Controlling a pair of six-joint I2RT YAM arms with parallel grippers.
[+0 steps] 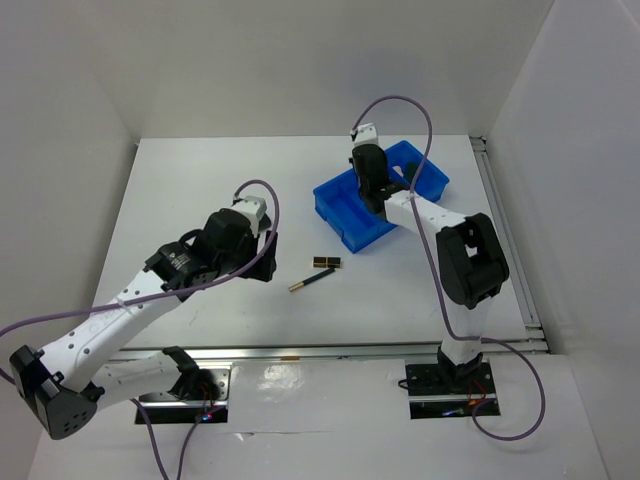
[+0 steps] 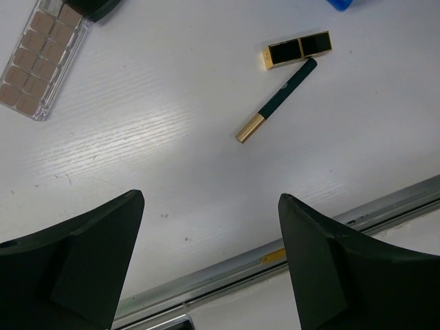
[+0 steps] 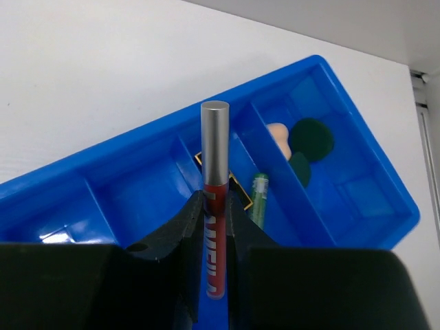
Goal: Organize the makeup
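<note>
My right gripper (image 3: 216,203) is shut on a red lip-gloss tube with a silver cap (image 3: 214,144) and holds it above the blue divided tray (image 3: 137,137). In the tray lie a beige sponge (image 3: 278,132), a dark green sponge (image 3: 311,139), a green tube (image 3: 259,196) and a gold-edged black item (image 3: 203,160). My left gripper (image 2: 210,199) is open and empty above the table. Beyond it lie a gold-black lipstick (image 2: 299,49), a dark green pencil with a gold end (image 2: 277,100) and a pinkish strip palette (image 2: 45,62). In the top view the lipstick (image 1: 325,263) and pencil (image 1: 311,279) lie between the two arms.
The blue tray (image 1: 350,225) stands at the back right, under the right gripper (image 1: 372,190). The left gripper (image 1: 265,255) is left of the lipstick. A dark object (image 2: 103,7) touches the palette's far end. A metal rail (image 2: 289,251) runs along the table's near edge.
</note>
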